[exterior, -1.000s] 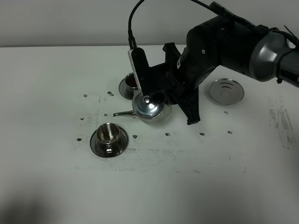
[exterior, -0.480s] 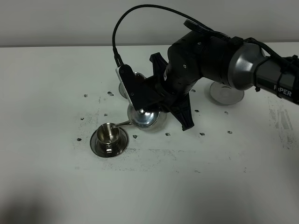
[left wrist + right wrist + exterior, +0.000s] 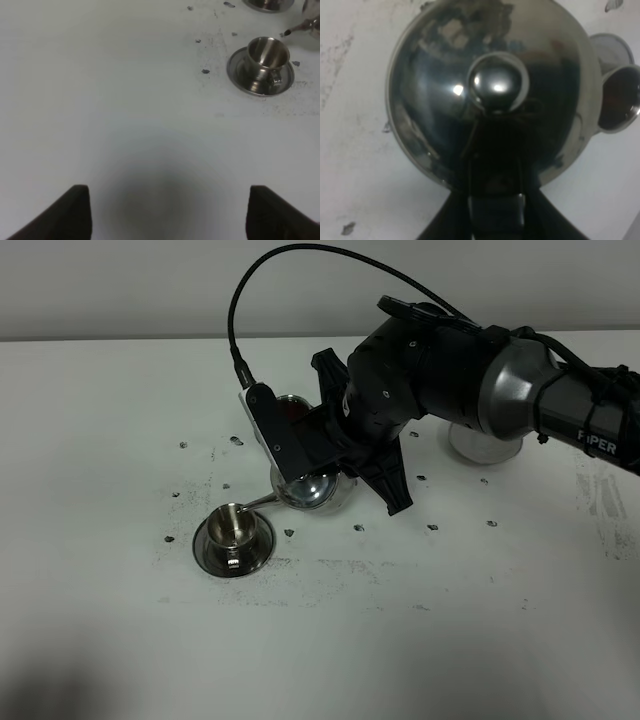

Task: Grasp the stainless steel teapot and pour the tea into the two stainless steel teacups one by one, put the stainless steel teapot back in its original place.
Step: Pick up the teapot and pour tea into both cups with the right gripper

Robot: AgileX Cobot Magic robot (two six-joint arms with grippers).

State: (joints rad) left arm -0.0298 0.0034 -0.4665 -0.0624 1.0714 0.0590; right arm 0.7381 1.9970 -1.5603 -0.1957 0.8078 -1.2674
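Over the worktop (image 3: 120, 640) beside the empty cup (image 3: 232, 525), with my right hand (image 3: 494, 195) clenched on the teapot (image 3: 312, 488), I'd bring the spout (image 3: 260, 504) fully above the rim before tipping slowly, so nothing lands on the saucer (image 3: 206, 550).

The teapot (image 3: 312, 488) is near the middle of the surface (image 3: 100, 640). One cup (image 3: 233, 523) sits on a saucer (image 3: 212, 556) at the teapot's 8 o'clock, and the spout reaches its rim. The other cup (image 3: 292, 406) is at 11 o'clock, the tray (image 3: 487, 448) at 2 o'clock.
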